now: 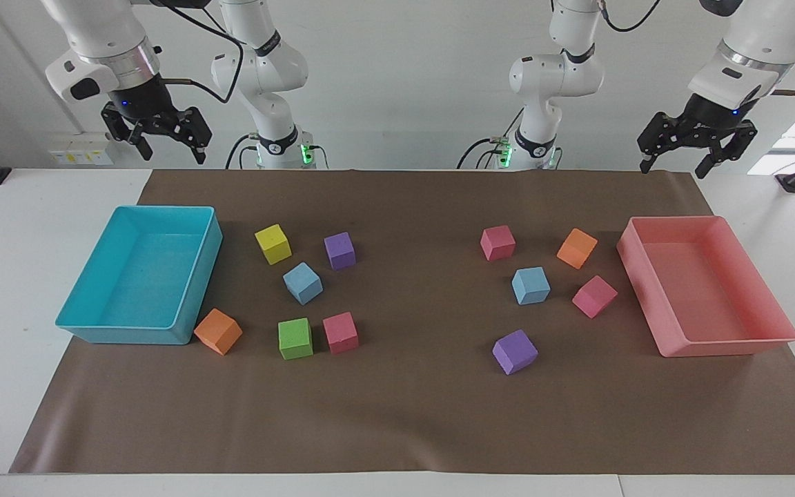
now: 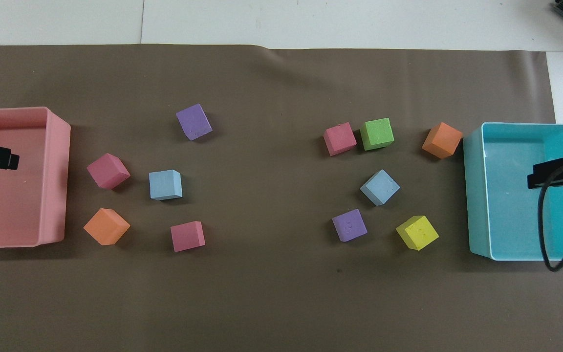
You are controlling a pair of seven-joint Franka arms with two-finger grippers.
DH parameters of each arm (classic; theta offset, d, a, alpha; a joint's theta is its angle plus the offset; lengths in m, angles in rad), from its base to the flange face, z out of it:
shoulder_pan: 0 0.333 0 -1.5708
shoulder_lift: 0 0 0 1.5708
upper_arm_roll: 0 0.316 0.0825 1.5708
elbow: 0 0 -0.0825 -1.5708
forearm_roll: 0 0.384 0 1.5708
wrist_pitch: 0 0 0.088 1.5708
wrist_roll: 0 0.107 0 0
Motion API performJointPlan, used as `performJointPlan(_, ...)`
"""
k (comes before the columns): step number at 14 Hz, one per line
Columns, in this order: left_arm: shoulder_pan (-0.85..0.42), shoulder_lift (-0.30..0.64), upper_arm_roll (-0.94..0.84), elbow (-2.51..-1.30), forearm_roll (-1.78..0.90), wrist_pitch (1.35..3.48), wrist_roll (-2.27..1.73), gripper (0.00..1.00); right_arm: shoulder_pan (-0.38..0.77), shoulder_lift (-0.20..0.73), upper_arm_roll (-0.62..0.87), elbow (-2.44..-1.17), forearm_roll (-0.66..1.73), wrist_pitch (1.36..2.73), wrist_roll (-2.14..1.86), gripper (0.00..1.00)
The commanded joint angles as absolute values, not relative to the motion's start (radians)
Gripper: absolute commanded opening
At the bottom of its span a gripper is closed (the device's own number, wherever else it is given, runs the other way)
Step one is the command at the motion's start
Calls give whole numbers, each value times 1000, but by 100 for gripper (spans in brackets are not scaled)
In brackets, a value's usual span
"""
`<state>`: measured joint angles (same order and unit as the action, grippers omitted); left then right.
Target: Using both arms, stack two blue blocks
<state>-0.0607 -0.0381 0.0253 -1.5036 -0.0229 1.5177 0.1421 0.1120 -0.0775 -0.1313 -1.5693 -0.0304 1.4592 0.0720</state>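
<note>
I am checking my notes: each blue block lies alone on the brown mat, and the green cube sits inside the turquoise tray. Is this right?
Not quite. The facing view shows the green cube on the brown mat, beside a pink cube, outside the turquoise tray. Each blue block does lie alone.

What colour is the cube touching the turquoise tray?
Orange foam cube, clearest in the facing view.

Two blue blocks lie apart on the brown mat (image 2: 271, 293): one (image 2: 165, 185) toward the left arm's end, among a purple (image 2: 194, 121), two pink (image 2: 108, 170) and an orange cube (image 2: 106, 226); the other (image 2: 379, 187) toward the right arm's end, among pink, green (image 2: 377, 133), orange, purple and yellow (image 2: 417, 232) cubes. A pink tray (image 2: 59, 176) sits at the left arm's end and a turquoise tray (image 2: 474, 195) at the right arm's end. A black gripper tip shows over each tray.
</note>
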Motion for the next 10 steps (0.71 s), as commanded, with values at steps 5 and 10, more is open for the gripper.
performJointPlan(5,-48,-25,17,-1476,-12,1494,156,100,112,-92,-130,-1583,-43,1463,60,100)
performJointPlan(10,-49,-25,17,-1476,-11,1494,155,100,110,-107,-130,-1606,-43,1462,49,100)
